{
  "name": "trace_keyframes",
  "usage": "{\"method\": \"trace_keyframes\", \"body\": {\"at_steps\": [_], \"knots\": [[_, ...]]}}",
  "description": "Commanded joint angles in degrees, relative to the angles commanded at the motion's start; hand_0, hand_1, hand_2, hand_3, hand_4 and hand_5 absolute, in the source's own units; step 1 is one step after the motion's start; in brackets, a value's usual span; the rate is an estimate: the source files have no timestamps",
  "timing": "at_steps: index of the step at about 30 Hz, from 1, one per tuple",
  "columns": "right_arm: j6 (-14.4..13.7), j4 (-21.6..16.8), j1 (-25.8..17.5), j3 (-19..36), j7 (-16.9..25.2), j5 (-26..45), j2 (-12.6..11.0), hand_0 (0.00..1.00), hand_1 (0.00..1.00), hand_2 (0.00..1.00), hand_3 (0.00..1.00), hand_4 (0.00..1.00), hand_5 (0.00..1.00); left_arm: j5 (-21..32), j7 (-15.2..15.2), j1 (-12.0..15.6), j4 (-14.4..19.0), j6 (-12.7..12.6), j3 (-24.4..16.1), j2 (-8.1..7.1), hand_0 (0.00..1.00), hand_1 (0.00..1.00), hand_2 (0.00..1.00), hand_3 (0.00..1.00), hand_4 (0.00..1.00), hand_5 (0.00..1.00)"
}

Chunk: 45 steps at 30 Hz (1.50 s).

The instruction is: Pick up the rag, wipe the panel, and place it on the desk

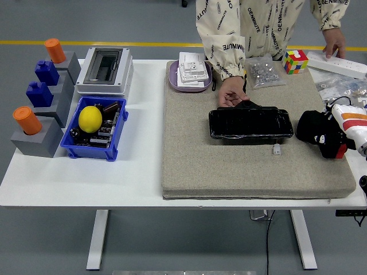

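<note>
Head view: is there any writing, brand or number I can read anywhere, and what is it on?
"OENMINUTE": repeated print on the person's jacket, some copies upside down or cut off by folds.
Socket plates on the purple tray: any marks too small to read.
Power strip: nothing legible.
Robot's right forearm: orange and red stripes only, no text.

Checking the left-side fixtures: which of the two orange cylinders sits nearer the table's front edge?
The orange cylinder on the grey block beside the blue bin; the other orange cylinder stands at the far-left corner by the grey enclosure.
</note>
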<state>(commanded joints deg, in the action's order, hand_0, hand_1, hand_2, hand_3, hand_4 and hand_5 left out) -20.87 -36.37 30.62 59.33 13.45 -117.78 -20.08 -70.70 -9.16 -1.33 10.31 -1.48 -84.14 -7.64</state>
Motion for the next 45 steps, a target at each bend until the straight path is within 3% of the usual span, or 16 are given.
{"method": "trace_keyframes", "body": {"at_steps": [30,45], "knots": [[-0.1,-1.7,1.0,2.1,-1.1,-1.1,-2.0,0.295,0.430,0.492,0.474,0.998,0.110,-0.6,0.0,0.5,0.0,-0.1,-1.0,0.00,0.642,0.691,0.733,0.565,0.593,0.465],[0.6,-4.5,3.8,-0.5,-3.5,-1.5,-0.7,0.292,0.429,0.493,0.478,0.998,0.097,-1.3,0.1,1.7,0.0,0.0,-1.5,-0.79,0.643,0.692,0.733,0.564,0.593,0.465]]}}
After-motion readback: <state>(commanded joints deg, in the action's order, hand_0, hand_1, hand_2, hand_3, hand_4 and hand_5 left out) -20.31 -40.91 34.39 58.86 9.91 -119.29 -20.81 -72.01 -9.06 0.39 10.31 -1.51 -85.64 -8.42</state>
